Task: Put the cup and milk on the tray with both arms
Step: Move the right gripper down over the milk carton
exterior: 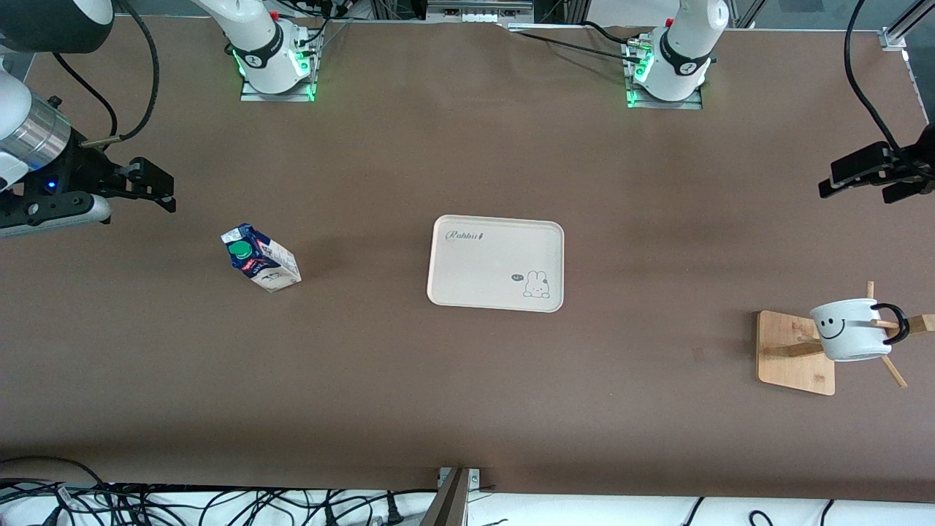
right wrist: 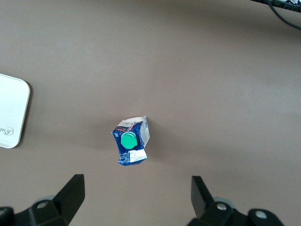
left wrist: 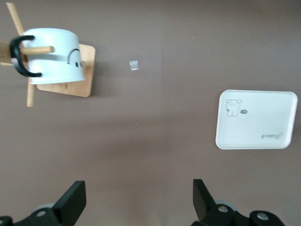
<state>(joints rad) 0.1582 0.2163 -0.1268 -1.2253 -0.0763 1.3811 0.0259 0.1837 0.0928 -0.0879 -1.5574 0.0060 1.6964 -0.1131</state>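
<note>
The cream tray (exterior: pixel 497 263) lies in the middle of the table, with nothing on it. The milk carton (exterior: pixel 261 259) stands toward the right arm's end, green cap up. The white smiley cup (exterior: pixel 851 330) hangs by its black handle on a peg of a wooden rack toward the left arm's end. My right gripper (exterior: pixel 169 193) is open and empty, up in the air beside the milk. My left gripper (exterior: pixel 858 183) is open and empty, up in the air at its own end. In the left wrist view the gripper (left wrist: pixel 139 197) is apart from the cup (left wrist: pixel 54 54) and the tray (left wrist: pixel 257 120). In the right wrist view the gripper (right wrist: pixel 136 195) is apart from the milk (right wrist: pixel 131 141).
The rack's square wooden base (exterior: pixel 785 354) and slanted pegs carry the cup. A small pale scrap (left wrist: pixel 134 65) lies on the brown table near the rack. Cables (exterior: pixel 219 504) run along the table's edge nearest the front camera. A corner of the tray (right wrist: pixel 11 110) shows in the right wrist view.
</note>
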